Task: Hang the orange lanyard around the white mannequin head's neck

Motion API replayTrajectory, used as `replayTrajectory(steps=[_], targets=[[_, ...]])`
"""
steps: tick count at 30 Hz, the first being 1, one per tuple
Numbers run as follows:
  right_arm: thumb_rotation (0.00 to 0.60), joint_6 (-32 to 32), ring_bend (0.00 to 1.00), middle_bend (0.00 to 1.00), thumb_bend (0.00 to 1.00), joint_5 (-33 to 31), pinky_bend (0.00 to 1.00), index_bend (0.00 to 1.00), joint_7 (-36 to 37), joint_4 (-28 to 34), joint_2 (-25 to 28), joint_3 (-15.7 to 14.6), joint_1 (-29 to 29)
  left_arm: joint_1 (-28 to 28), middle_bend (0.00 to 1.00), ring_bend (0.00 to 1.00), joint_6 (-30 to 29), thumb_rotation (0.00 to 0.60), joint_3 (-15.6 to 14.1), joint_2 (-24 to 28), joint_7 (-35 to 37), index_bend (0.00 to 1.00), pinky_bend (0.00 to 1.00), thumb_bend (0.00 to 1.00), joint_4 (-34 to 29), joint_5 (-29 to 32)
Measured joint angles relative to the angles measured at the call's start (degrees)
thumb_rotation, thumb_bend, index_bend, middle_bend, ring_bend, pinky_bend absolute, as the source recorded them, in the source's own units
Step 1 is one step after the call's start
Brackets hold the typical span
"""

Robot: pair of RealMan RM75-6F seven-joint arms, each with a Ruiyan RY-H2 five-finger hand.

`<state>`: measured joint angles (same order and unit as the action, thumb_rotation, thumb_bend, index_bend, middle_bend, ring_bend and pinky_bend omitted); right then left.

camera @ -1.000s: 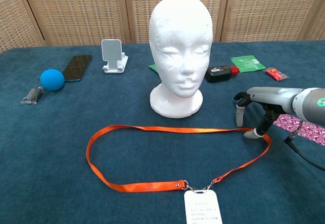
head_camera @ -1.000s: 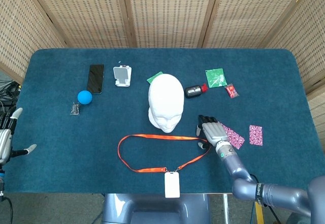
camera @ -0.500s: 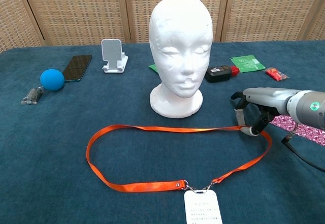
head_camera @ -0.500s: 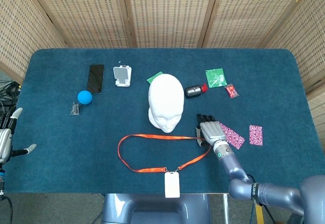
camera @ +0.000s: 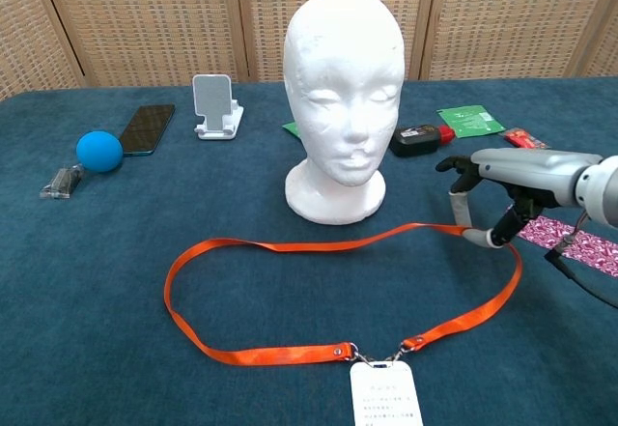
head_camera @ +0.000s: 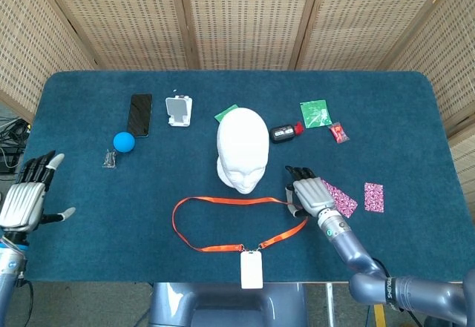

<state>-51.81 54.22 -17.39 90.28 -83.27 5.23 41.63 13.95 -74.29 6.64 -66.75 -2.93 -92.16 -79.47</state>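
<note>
Right hand [head_camera: 310, 194], lower right of the head view: silver-grey shell with black fingers [head_camera: 298, 172] and pale tips; grey wrist bearing a green dot. Left hand [head_camera: 27, 198], lower left edge: matching silver shell, dark fingers, white tips.

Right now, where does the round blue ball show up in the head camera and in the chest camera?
Head view: the round blue ball lies left of centre, below the black phone.
Chest view: the ball sits at the far left, in front of the same phone.
Shared landmark: the white mannequin head, to the ball's right in both views.
</note>
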Motion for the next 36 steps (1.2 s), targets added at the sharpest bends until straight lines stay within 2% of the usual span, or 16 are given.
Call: replayTrajectory(steps=[3,8,16,20,28,36], targets=[[0.6,0.1,0.0,0.0,0.68,2.8,0.0,0.66,2.7,1.2,1.6,-0.2,-0.9,2.8,0.0,0.0,1.6,0.6,0.4,-1.6,-0.9,0.07,0.0,0.0,-0.2,-2.3],[0.6,0.2,0.0,0.0,0.68,6.2,0.0,0.66,5.6,2.5,3.1,-0.3,-1.9,8.9,0.0,0.0,7.0,0.6,1.1,-7.2,1.2,0.2,0.0,0.11,1.5,-5.1],[0.6,0.5,0.0,0.01,0.68,7.7,0.0,0.68,8.1,3.1,3.6,0.3,-2.6,16.3,0.0,0.0,14.2,0.6,2.4,-18.0,-0.2,0.31,0.0,0.15,8.6,-3.6],[0.6,2.0,0.0,0.02,0.69,6.6,0.0,0.69,9.7,3.5,3.9,1.0,-2.5,18.3,0.0,0.0,15.7,0.6,2.4,-22.3,-1.0,0.4,0.0,0.22,12.7,-3.0],[0.6,2.7,0.0,0.02,0.69,6.1,0.0,0.69,9.6,2.8,3.6,1.3,-2.2,21.6,0.0,0.0,19.3,0.6,1.7,-31.5,-1.5,0.47,0.0,0.27,20.9,-0.6],[0.6,3.2,0.0,0.02,0.7,6.0,0.0,0.69,9.7,2.0,3.2,1.4,-2.1,23.2,0.0,0.0,21.0,0.6,1.8,-35.0,-2.7,0.48,0.0,0.38,23.6,2.1]])
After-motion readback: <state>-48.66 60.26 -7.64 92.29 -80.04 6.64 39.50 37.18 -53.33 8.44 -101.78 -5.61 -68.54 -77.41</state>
